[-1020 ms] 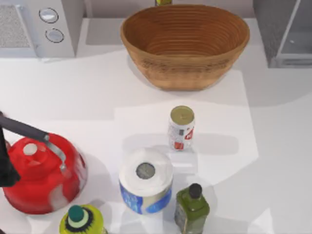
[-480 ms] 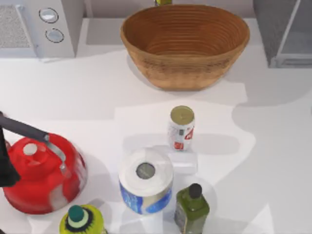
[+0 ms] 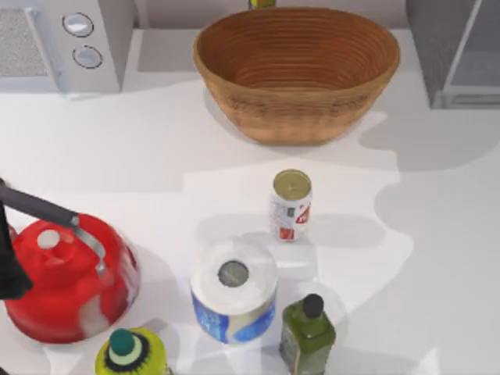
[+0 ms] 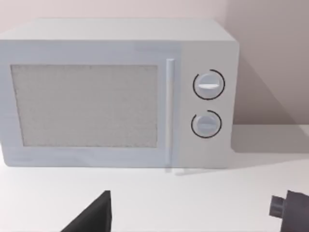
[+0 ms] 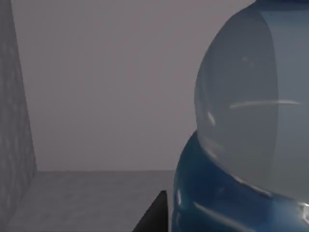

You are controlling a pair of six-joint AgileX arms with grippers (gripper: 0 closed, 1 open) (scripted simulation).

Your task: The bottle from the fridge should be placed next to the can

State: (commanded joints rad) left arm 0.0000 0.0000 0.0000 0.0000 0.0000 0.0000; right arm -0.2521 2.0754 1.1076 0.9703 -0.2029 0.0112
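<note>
Right fingers [image 5: 153,216] sit tight against the clear bluish plastic bottle [image 5: 246,121], inside the grey boxy fridge [image 3: 453,51] at the counter's far right corner; whether they're clamped, I cannot tell. Best to grip squarely, withdraw level, then steer toward the small white red-marked can [image 3: 291,205] mid-counter. Left arm [image 3: 9,262] idles at the left edge.

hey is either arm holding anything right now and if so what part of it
It cannot be told. The right wrist view shows the bottle very close, its clear body and blue label, but no hold on it is visible. The left arm waits by the red kettle, holding nothing.
</note>
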